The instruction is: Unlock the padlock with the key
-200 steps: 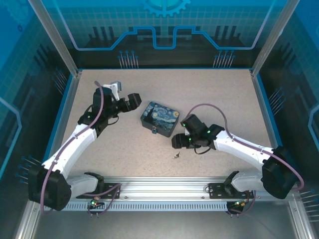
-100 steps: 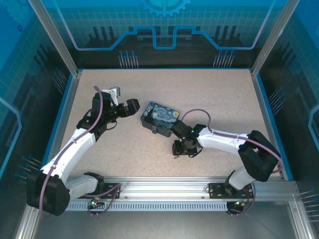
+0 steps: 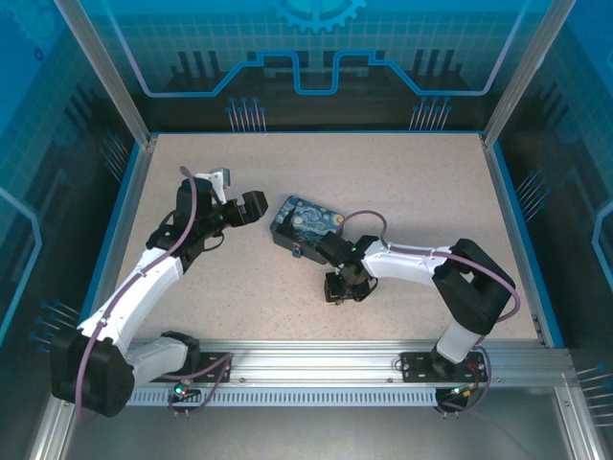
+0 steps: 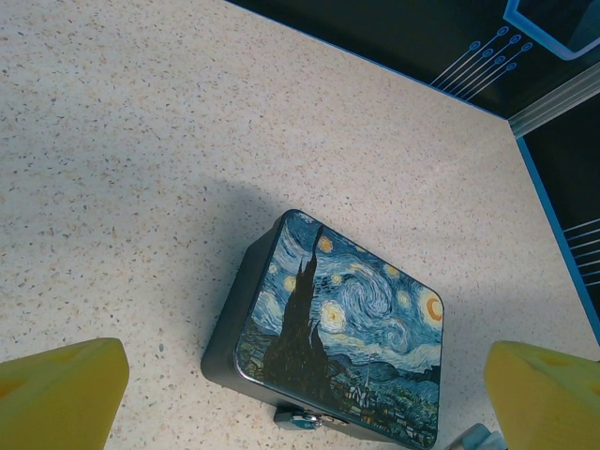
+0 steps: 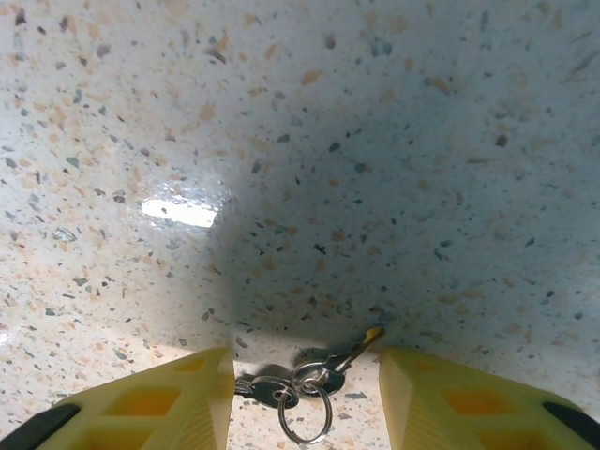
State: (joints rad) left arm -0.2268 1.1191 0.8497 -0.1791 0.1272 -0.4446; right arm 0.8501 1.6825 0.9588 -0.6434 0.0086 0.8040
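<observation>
Silvery key (image 5: 274,388) lies on worktop (image 5: 281,141) btwn right gripper (image 5: 306,377) jaws, part-spread, not yet pinching, so step = key pickup; next: close, lift, aim at padlock (image 4: 302,419) on tin (image 4: 349,328) near side; left gripper (image 3: 251,206) jaws spread wide.

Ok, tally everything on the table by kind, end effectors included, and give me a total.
tin: 1
padlock: 1
key bunch on its ring: 1
end effectors: 2, the left end effector and the right end effector
Total: 5
</observation>
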